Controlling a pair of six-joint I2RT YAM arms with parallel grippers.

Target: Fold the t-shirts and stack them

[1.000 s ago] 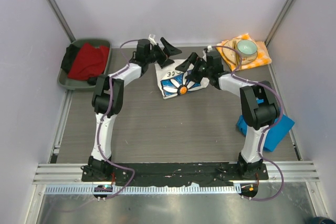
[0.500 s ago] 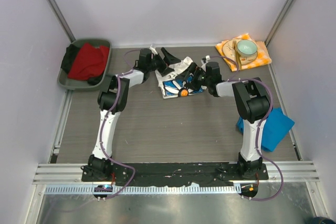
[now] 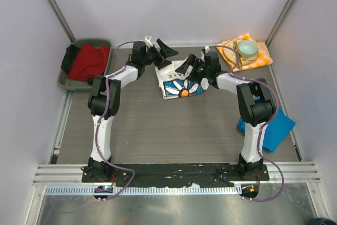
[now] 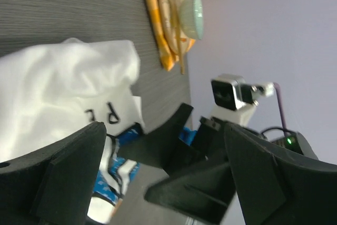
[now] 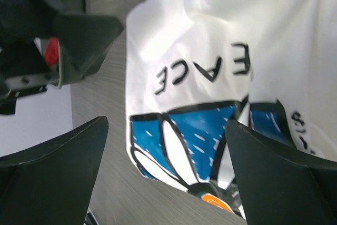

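The white daisy t-shirt [image 3: 179, 81] lies folded small at the far middle of the table, print up. It also shows in the left wrist view [image 4: 63, 88] and the right wrist view [image 5: 210, 67]. My left gripper [image 3: 160, 52] hovers open and empty over its far left corner; the left wrist view shows the gripper [image 4: 163, 130] wide open. My right gripper [image 3: 192, 67] is open and empty above the shirt's right side; in its own view it [image 5: 166, 125] straddles the daisy print without touching. The plain blue t-shirt [image 3: 276, 127] lies folded at the right edge, partly behind the right arm.
A green bin [image 3: 71, 80] with red cloth [image 3: 87, 60] sits at the far left. An orange checked napkin [image 3: 260, 56] with a plate and a pale green cup [image 3: 247, 48] lies at the far right corner. Walls close in on three sides.
Half a second ago both grippers were closer in, with the daisy shirt bunched between them. Now both have drawn apart and the shirt lies flatter.
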